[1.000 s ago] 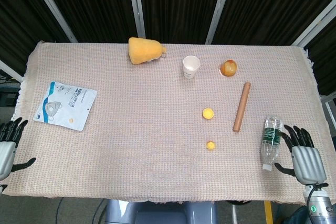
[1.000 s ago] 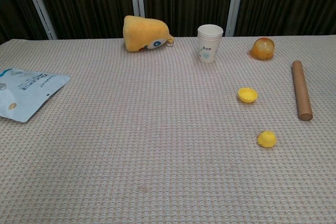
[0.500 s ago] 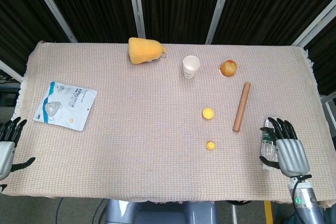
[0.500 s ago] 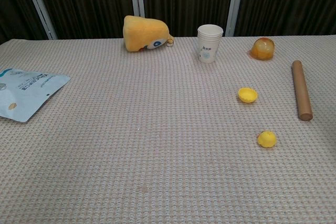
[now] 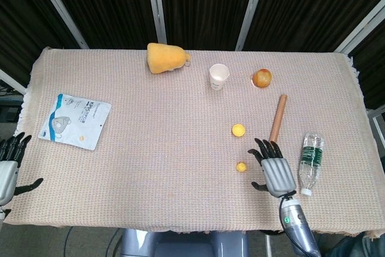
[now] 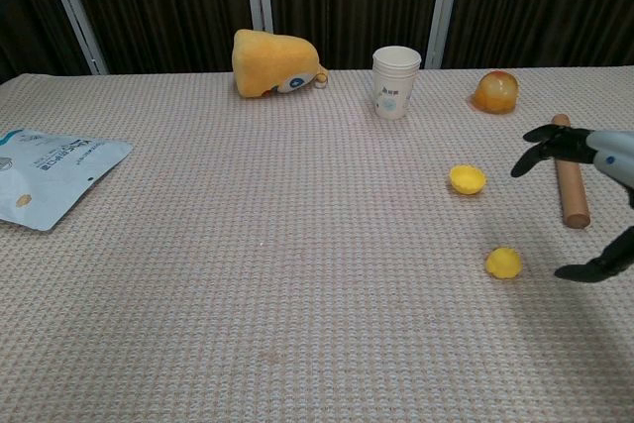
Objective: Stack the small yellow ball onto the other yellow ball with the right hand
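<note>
Since the earlier frames the right hand (image 5: 274, 168) has travelled left from the near right corner of the table (image 5: 150, 167), clear of the water bottle (image 5: 311, 161), and now stands just right of the small yellow ball (image 5: 241, 166). The bottle, previously partly covered by that hand, is now fully exposed and lies well right of it.

Right hand: fingers spread wide and extended toward the far side, thumb out to the left, holding nothing. In the chest view it (image 6: 584, 195) enters from the right edge, fingertips dark, with the thumb low and near the small ball (image 6: 503, 263) but apart from it.

Small yellow ball: resting on the cloth, near side, right of centre. The other yellow ball (image 5: 239, 129) sits farther back, slightly left of it, apart; in the chest view it (image 6: 468, 179) appears cup-shaped with an open top.

Left hand (image 5: 9, 165): at the near left edge, fingers spread and empty, unchanged in position.

Other items: wooden rolling pin (image 5: 277, 121) just beyond the right hand's fingertips; paper cup (image 5: 219, 76); orange fruit (image 5: 262, 77); yellow plush toy (image 5: 165, 58) at the far side; mask packet (image 5: 75, 121) at left.
</note>
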{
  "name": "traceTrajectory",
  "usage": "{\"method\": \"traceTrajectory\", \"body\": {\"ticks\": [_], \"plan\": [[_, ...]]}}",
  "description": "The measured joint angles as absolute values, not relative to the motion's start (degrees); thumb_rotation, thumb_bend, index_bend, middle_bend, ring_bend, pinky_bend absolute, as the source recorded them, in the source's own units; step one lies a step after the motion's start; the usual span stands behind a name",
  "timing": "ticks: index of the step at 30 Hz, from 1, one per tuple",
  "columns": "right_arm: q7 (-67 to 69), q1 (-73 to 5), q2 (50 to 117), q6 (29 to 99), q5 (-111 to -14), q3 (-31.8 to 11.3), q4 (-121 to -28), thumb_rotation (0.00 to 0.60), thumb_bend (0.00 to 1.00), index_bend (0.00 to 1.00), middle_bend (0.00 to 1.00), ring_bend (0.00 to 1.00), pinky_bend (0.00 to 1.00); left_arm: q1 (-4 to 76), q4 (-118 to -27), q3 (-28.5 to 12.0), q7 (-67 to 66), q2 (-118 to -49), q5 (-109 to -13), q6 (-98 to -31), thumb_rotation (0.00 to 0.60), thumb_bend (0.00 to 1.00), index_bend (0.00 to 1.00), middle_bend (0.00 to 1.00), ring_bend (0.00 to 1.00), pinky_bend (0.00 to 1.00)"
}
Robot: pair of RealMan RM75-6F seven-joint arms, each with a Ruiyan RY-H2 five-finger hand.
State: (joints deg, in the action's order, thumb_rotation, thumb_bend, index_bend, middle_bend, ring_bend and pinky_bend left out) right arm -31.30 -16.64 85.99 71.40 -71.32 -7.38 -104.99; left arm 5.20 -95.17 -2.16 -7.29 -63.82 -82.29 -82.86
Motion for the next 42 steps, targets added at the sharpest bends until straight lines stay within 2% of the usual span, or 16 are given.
{"method": "traceTrajectory", "body": {"ticks": [6,12,18,34,42], "plan": [[-33.3,-19.7,93.7,69.6,-66.6,-9.0,-99.8,0.600,0.06,0.23,0.01,0.00,0.00,5.3,-94.6,-2.1,-6.8,-64.5,-84.2,-83.9,0.600,0.00,0.00,0.00,0.00,0.02],[-35.4,-22.4,96.4,68.8,-66.1,-10.4,-96.3,0.600,0.07,0.28,0.00,0.00,0.00,5.3,-94.8,-1.7,-5.4,-64.2,-85.4,-84.0,0.600,0.00,0.00,0.00,0.00,0.02],[-38.1,-24.3,98.4,68.3,-64.9,-10.9,-93.2,0.600,0.11,0.36,0.00,0.00,0.00,5.4,-94.4,-1.2,-4.6,-64.0,-87.2,-84.5,0.600,0.00,0.00,0.00,0.00,0.02],[-33.9,-25.2,99.2,66.7,-65.3,-8.9,-87.6,0.600,0.13,0.36,0.00,0.00,0.00,5.3,-94.4,-1.0,-3.2,-63.6,-87.8,-84.9,0.600,0.00,0.00,0.00,0.00,0.02],[-31.8,-24.7,98.7,66.5,-65.4,-7.9,-86.8,0.600,0.14,0.42,0.00,0.00,0.00,5.4,-95.0,-1.0,-3.5,-63.4,-87.8,-84.7,0.600,0.00,0.00,0.00,0.00,0.02]]}}
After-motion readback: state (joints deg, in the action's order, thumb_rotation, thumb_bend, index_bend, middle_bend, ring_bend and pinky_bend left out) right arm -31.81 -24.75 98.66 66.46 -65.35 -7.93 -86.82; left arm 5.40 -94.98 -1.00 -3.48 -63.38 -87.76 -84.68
